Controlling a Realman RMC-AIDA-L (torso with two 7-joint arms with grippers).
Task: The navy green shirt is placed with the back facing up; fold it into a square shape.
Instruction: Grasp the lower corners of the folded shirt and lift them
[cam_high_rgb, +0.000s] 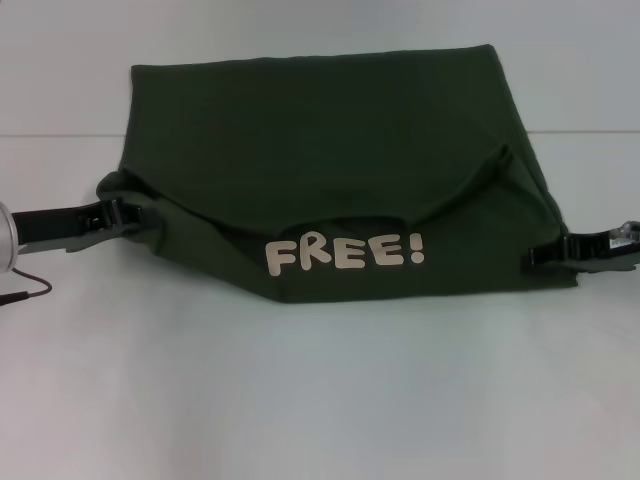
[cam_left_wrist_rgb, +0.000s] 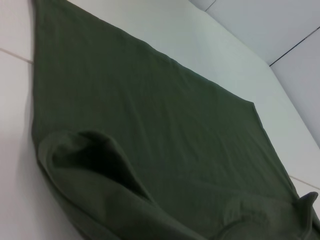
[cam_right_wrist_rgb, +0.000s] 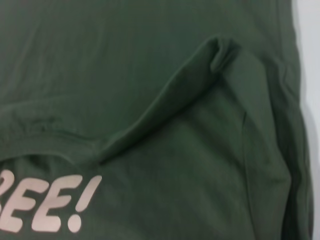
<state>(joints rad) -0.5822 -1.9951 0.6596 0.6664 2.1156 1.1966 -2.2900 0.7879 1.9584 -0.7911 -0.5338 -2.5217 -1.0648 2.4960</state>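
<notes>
A white table (cam_high_rgb: 320, 400) holds the navy green shirt (cam_high_rgb: 330, 130), partly folded and spanning the whole space between both grippers — its near layer shows the pale word "FREE!" (cam_high_rgb: 345, 253). The left gripper (cam_high_rgb: 128, 215) meets the shirt's left edge, the right gripper (cam_high_rgb: 555, 253) its right edge. Whether either pair of jaws is clenched on cloth cannot be told.

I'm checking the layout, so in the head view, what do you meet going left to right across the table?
Left pincer → dark olive-green soft fabric shirt with its cream FREE! lettering → right pincer.
</notes>
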